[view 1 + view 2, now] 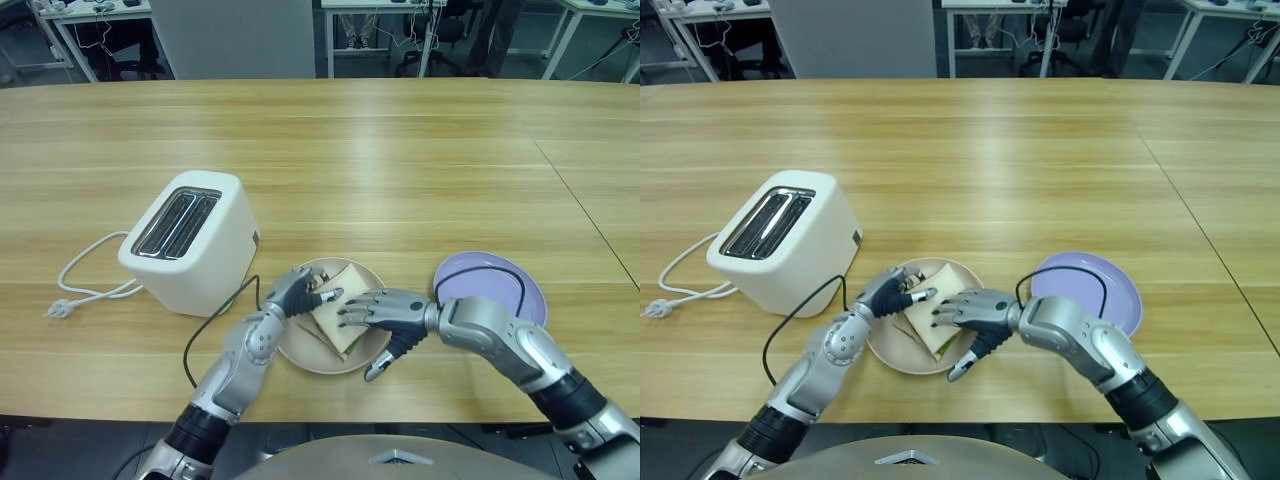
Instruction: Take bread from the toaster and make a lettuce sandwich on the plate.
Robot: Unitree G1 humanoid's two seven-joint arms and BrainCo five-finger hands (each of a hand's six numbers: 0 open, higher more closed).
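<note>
Sandwich of pale bread and green lettuce (345,282): on round beige plate (305,358), wooden counter (400,180), beside white toaster (195,245). Left hand (293,293) fingers clamp its edge; right hand (388,312) fingers spread on top. We advise even pressure, keeping slices squared.

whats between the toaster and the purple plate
The beige plate with the sandwich, the left hand and right hand both at it, seen in both eye views.
</note>
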